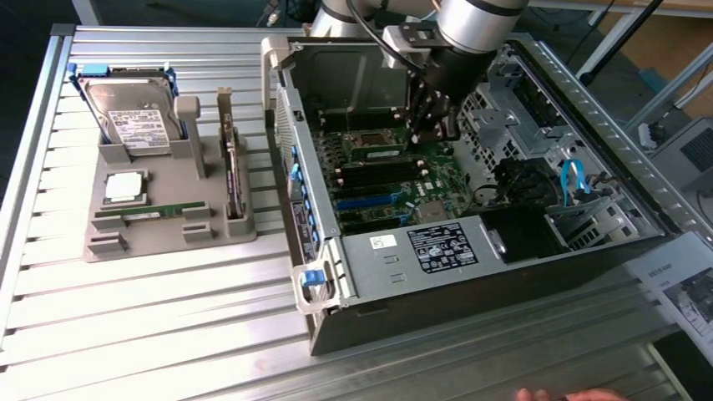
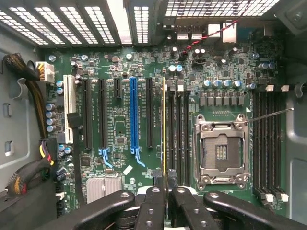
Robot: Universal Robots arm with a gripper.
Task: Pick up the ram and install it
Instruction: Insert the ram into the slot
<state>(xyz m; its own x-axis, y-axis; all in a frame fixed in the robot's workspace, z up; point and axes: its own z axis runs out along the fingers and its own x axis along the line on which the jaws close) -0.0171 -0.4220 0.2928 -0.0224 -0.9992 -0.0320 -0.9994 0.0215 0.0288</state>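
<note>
Black fingers (image 2: 152, 201) of the claw (image 2: 164, 191) fill the near edge of the wrist view, drawn in narrow and pinching the ram (image 2: 164, 129) between them. The ram is seen edge-on as a thin yellowish line running straight out from the fingertips over the motherboard (image 2: 120, 124). It lies parallel to the long slots, between a black slot (image 2: 149, 112) and the bank of black memory slots (image 2: 178, 134), just beside the nearest of them. Whether its lower edge touches a slot cannot be told. A blue slot (image 2: 134, 115) lies on one side of it, and the open CPU socket (image 2: 221, 148) on the other, past the memory slots. A second bank of memory slots (image 2: 268, 143) sits beyond the socket.

From the exterior view the arm (image 1: 479, 17) reaches down into the open case (image 1: 390, 276), with the claw (image 1: 429, 125) low over the board near the socket. On the exterior view's left, well apart from the case, a grey tray (image 1: 167, 242) rests on the slatted table (image 1: 145, 317). It holds a hard drive (image 1: 132, 121), a square silver processor (image 1: 123, 186), an upright dark card (image 1: 232, 175) and a green stick (image 1: 150, 212) standing on its long edge. Fingertips of a person's hand (image 1: 579, 394) show at the bottom edge.
</note>
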